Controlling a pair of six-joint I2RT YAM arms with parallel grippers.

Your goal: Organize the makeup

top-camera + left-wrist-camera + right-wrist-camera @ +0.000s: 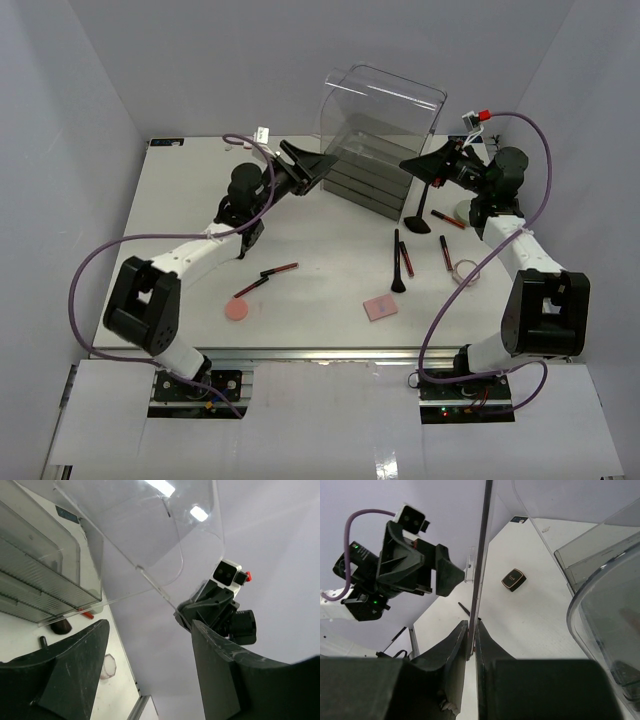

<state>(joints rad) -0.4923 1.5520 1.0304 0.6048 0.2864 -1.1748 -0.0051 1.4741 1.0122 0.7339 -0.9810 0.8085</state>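
The makeup lies scattered on the white table: a round pink compact [237,310], a flat pink square [380,307], two red and black pencils [279,270], a black brush [397,262] and more pencils [444,250] to the right. A small black compact [514,579] shows in the right wrist view. My left gripper [310,165] [149,630] stands open and empty at the left side of the clear drawer box [380,140]. At the box's right side, my right gripper [420,165] [471,625] is shut on a thin clear panel [482,555] of that box, seen edge on.
A large black brush [420,212] lies under the right gripper, and a clear round jar [465,270] sits beside the right arm. Purple cables loop off both arms. White walls close in the table on the left, right and back.
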